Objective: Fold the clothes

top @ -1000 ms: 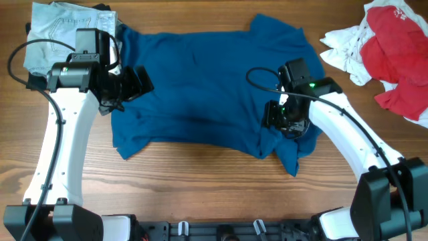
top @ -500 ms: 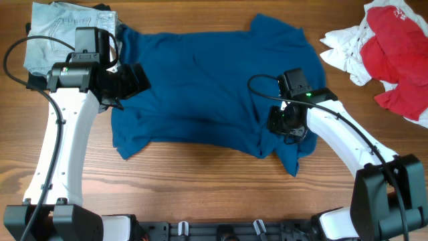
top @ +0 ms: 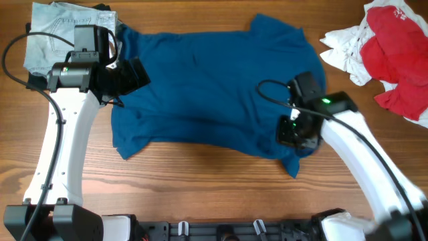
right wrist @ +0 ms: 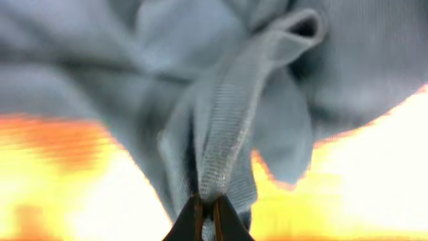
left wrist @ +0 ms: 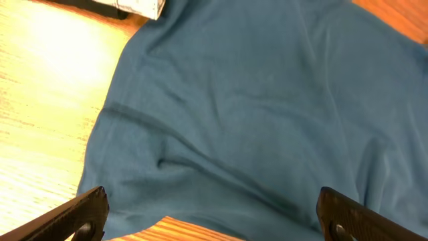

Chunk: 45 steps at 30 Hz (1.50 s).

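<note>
At the lower right corner of the shirt [top: 207, 87], my right gripper [top: 297, 134] has just pinched shut. A second ago its jaws stood half apart over the same cloth, and now a ribbed edge of the dark blue fabric is clamped between the tips. I judge that this gives me a hold to pull this crumpled side out to spread it flat; nothing is folded yet. My left gripper [top: 134, 75] hangs over the shirt's left edge, jaws spread wide and holding nothing, as before. The shirt lies spread but rumpled on the wooden table [top: 200, 187]. Beyond the shirt's upper left corner sits a pale folded garment [top: 60, 30] — and well off to the shirt's right, a heap of red and white clothes [top: 388, 47].
</note>
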Each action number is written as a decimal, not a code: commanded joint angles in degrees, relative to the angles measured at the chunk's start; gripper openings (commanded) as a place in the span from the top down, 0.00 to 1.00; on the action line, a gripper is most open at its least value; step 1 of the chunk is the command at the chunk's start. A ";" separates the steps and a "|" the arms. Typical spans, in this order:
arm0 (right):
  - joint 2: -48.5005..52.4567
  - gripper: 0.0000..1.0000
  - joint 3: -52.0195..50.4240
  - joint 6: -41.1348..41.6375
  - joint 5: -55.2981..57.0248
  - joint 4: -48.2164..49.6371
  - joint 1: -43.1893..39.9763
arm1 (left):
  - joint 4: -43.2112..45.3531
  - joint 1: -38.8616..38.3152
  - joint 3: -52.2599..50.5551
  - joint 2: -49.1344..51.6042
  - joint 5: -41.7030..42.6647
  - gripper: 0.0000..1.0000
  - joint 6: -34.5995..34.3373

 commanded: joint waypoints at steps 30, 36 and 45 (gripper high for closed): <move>-7.43 0.38 2.12 20.59 0.37 -9.81 18.43 | 1.99 0.02 -0.37 0.37 -0.76 0.00 2.34; -7.52 0.32 3.28 19.96 7.26 -8.31 6.73 | 2.40 0.00 -0.37 0.37 -0.74 0.00 2.32; -4.96 0.33 2.89 11.19 10.16 1.68 -17.03 | 3.23 0.00 -0.37 0.39 -0.72 0.00 2.32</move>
